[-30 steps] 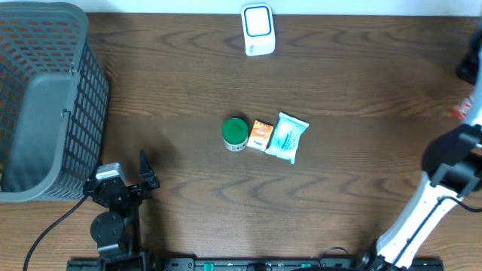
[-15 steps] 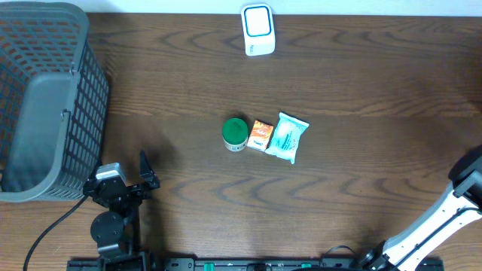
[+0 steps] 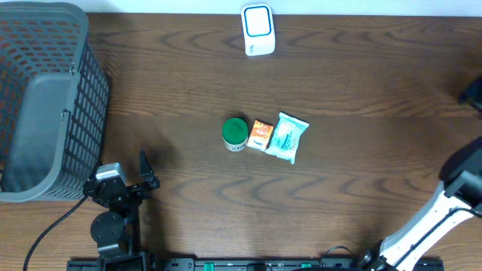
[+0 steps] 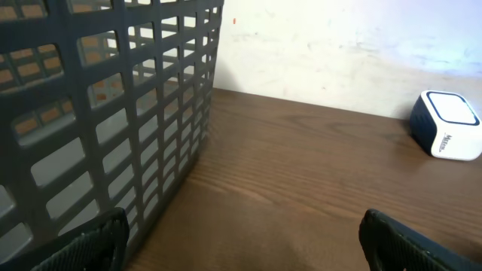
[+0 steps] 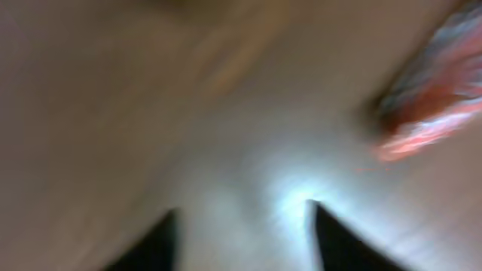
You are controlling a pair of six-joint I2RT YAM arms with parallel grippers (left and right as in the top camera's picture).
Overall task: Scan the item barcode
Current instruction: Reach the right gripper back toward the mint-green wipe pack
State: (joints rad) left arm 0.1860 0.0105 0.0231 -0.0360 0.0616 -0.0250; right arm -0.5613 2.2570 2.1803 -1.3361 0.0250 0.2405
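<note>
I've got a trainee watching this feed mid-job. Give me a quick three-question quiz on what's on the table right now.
1. True or false: the green-lidded jar, the orange box and the wipes packet lie side by side in a row.
2. Which stands at the far edge of the table? A. the green-lidded jar B. the white scanner C. the wipes packet
3. Fill in: next to the grey basket, the jaws of the left tool stand ___.

Key: 1 true; 2 B; 3 open.
</note>
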